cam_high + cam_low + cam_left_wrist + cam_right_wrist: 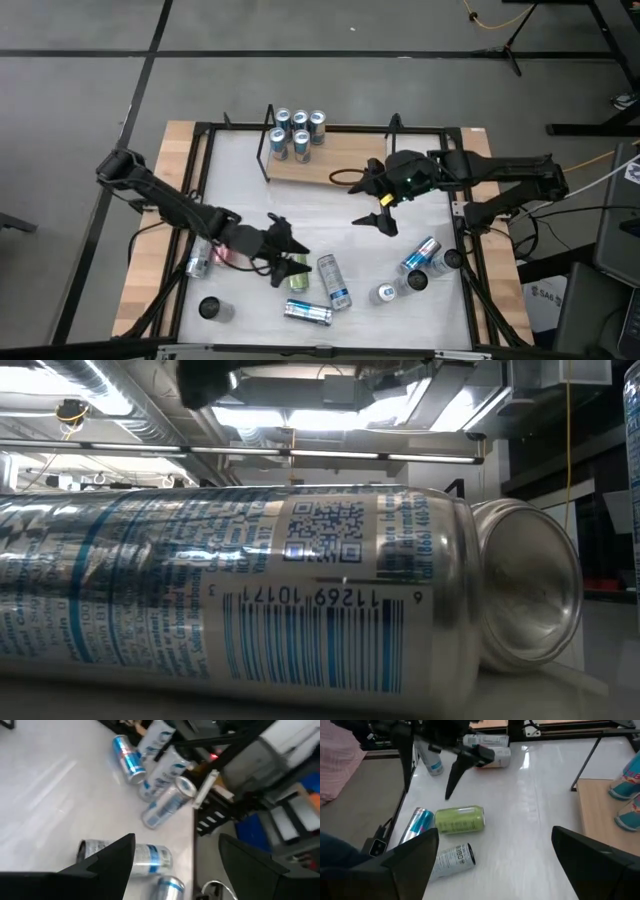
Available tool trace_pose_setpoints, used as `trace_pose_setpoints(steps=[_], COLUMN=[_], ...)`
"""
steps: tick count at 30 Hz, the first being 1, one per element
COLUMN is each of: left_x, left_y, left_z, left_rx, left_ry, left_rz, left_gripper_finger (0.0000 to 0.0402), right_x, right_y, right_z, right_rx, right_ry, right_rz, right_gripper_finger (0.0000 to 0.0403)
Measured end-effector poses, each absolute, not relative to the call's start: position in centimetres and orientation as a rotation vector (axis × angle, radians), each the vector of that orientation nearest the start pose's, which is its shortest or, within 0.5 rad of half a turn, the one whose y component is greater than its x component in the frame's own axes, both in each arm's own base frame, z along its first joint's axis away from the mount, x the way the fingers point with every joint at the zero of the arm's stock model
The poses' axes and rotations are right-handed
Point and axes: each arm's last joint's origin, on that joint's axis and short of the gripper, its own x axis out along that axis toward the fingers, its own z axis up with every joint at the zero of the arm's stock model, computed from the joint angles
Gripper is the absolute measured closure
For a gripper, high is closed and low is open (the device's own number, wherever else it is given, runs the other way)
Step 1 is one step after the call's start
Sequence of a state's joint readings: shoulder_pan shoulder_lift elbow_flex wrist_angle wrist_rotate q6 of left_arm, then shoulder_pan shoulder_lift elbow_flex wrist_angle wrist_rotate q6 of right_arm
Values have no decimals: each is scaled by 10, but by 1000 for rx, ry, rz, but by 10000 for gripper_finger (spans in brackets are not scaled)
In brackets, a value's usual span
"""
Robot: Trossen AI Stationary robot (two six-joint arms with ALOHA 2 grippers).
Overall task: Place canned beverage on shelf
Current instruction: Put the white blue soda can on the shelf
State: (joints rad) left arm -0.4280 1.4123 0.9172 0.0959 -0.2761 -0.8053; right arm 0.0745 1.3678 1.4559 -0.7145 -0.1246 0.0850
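A green can (298, 281) lies on its side under the partly open left gripper (287, 258); the right gripper (380, 205), spread wider, hovers beside the shelf (330, 166). Only the right wrist view shows its label.

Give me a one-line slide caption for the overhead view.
Five cans stand on the shelf while both hands hover, the left over loose cans scattered on the table, the right over a bare spot.
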Motion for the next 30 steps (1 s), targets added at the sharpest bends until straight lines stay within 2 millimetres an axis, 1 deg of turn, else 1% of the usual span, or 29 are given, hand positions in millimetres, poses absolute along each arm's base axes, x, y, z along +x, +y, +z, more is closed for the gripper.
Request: trace_pose_setpoints(steps=[2, 5, 11, 17, 21, 24, 27, 30], left_x=[298, 312, 332, 348, 358, 366, 374, 382], left_y=[-120, -118, -119, -126, -130, -134, -139, -141], left_z=[264, 265, 261, 258, 249, 238, 226, 219], left_rx=[-662, -746, -1068, -1342, -1494, -1600, -1683, -1753], left_ry=[433, 480, 614, 664, 698, 733, 787, 821], left_rz=[39, 106, 242, 323, 397, 450, 493, 515], left_gripper_finger=[121, 121, 121, 121, 121, 121, 121, 121], right_x=[282, 280, 273, 270, 270, 270, 270, 270], right_y=[24, 24, 23, 23, 23, 23, 23, 23], right_z=[386, 384, 375, 372, 372, 372, 372, 372], right_rx=[98, 105, 108, 79, 79, 79, 79, 78], right_ry=[639, 676, 791, 837, 836, 835, 834, 833], right_rz=[162, 156, 145, 154, 155, 155, 155, 155], right_gripper_finger=[26, 26, 26, 26, 26, 26, 26, 26])
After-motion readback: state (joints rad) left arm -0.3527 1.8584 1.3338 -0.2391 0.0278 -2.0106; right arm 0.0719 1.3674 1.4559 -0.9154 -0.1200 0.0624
